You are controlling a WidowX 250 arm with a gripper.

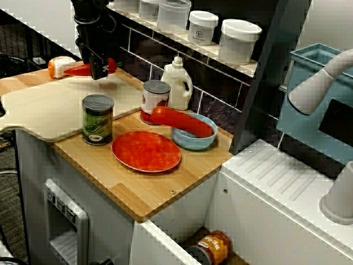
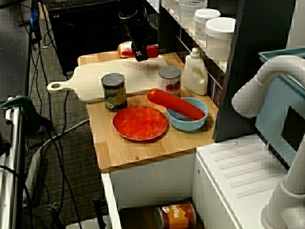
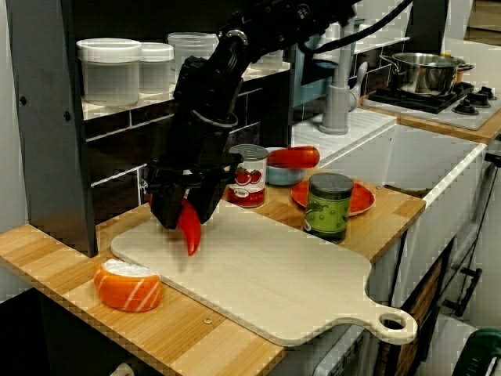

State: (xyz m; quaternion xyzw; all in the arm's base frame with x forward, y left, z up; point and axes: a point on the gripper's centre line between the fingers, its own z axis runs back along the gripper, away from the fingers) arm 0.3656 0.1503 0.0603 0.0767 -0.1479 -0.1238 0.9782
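We find the cutting board [image 3: 266,274] mostly bare. The gripper [image 3: 184,211], clamped on a red pepper [image 3: 190,231], hangs over its back end. A salmon piece [image 3: 127,283] sits just off one corner. Sinkward, the way is crowded: green can [image 3: 329,205] at the board's edge, tomato can [image 3: 249,176], bottle [image 1: 177,83], plate [image 1: 146,150], bowl [image 1: 190,142]. A shelf [image 1: 212,53] of jars overhangs the back wall.
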